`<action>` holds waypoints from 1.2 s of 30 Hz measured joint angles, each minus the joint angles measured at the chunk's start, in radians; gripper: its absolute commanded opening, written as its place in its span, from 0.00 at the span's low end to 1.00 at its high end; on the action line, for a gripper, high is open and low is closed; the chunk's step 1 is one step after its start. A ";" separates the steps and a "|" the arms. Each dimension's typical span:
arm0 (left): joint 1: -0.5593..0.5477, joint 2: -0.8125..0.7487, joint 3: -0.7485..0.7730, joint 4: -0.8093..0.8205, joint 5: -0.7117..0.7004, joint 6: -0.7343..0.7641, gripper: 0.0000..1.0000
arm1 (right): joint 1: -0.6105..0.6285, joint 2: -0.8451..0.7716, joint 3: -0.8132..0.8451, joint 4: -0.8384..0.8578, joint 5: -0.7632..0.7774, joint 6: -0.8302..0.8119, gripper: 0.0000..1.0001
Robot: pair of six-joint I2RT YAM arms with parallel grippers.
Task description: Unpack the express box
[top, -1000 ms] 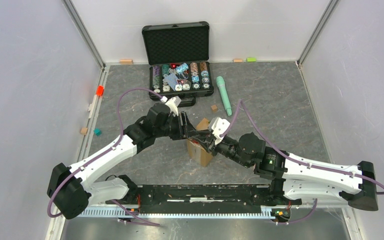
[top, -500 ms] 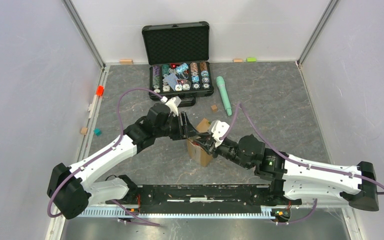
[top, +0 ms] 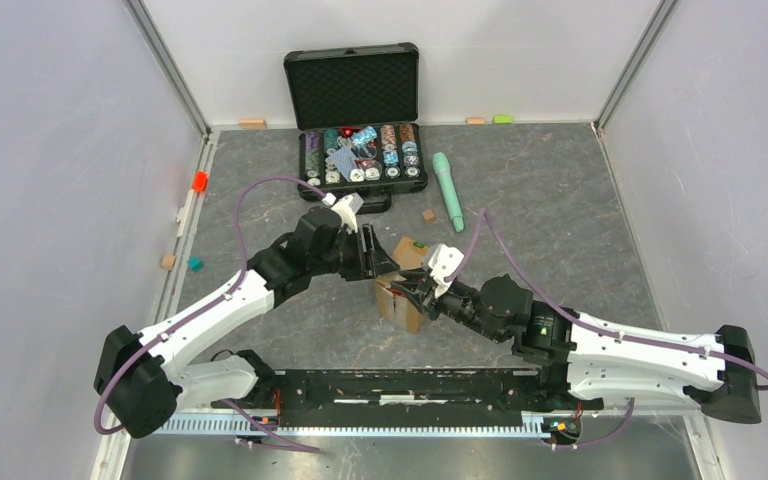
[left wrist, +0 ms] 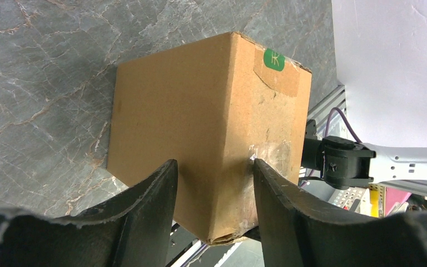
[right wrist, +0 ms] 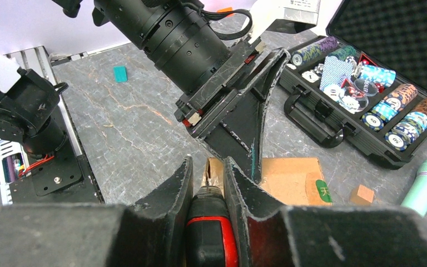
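Observation:
The express box (top: 401,310) is a small brown carton standing on the grey floor between the two arms. It has a green sticker and clear tape (left wrist: 200,111). My left gripper (top: 375,256) clamps the box's near corner, one finger on each face (left wrist: 212,164). My right gripper (top: 418,290) is shut on a black and red tool (right wrist: 211,233). The tool's tip touches the box's top edge seam (right wrist: 289,178). The left gripper's fingers (right wrist: 250,111) show just beyond it in the right wrist view.
An open black case of poker chips (top: 360,150) stands at the back, and also shows in the right wrist view (right wrist: 361,122). A green cylinder (top: 448,190) and a small wooden block (top: 427,215) lie right of it. Small blocks (top: 194,264) sit by the left wall.
My right gripper with the tool has moved slightly lower. The box has stayed in about the same place. The left arm holds still.

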 measured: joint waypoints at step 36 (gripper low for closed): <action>0.000 0.101 0.112 -0.061 0.010 0.155 0.58 | 0.031 0.002 0.222 -0.342 -0.025 -0.099 0.00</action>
